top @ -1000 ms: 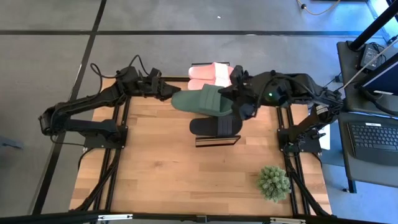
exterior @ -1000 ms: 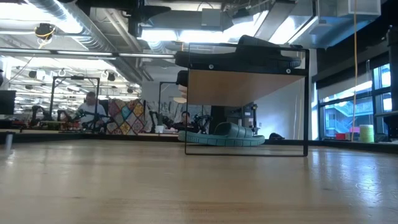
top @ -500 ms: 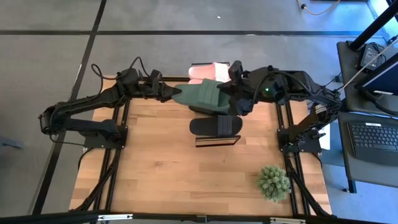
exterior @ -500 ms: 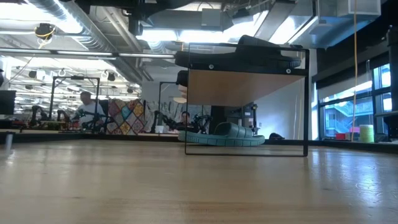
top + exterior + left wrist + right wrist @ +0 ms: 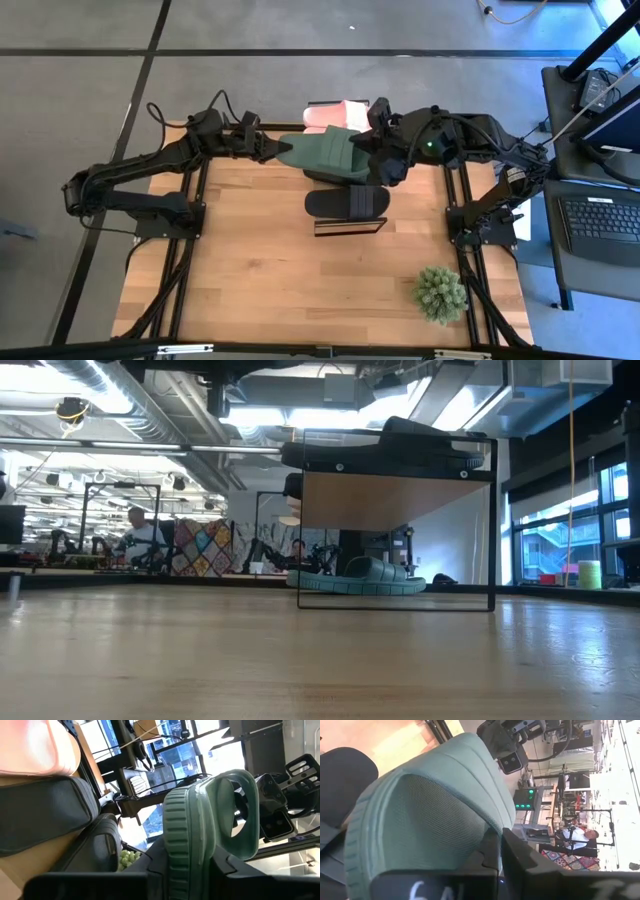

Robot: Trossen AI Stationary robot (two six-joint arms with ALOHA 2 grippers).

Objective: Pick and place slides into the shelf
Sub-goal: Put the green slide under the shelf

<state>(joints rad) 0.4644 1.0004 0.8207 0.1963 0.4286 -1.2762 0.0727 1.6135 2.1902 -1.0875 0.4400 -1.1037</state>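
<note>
1. Right now, from above, both arms meet over the far edge of the table point(image 5: 260, 270), and between them hangs one dark green slide point(image 5: 325, 158), clear of the tabletop.
2. Left gripper point(image 5: 282, 150) has the slide by one end; in its own wrist view the green sole point(image 5: 187, 845) stands edge-on, clamped between the dark fingers, the wide strap arching off to one side.
3. Right gripper point(image 5: 372, 160) bites the opposite end; its wrist view shows the fingers closed on the rim of the green strap point(image 5: 435, 805), mesh lining facing the camera.
4. Just beyond the held slide, a light pink pair point(image 5: 338, 114) lies at the table's far edge, partly covered by the arms.
5. Nearer the camera side sits the shelf point(image 5: 350, 226), a black slide point(image 5: 347, 202) resting on its top plank.
6. Down at table height, the shelf point(image 5: 395, 500) shows its wood plank and thin black frame, the black slide point(image 5: 400, 445) on top, and a second green slide point(image 5: 360, 577) on the table beyond its lower opening.
7. A small green potted plant point(image 5: 440, 293) sits well apart, near the right corner.
</note>
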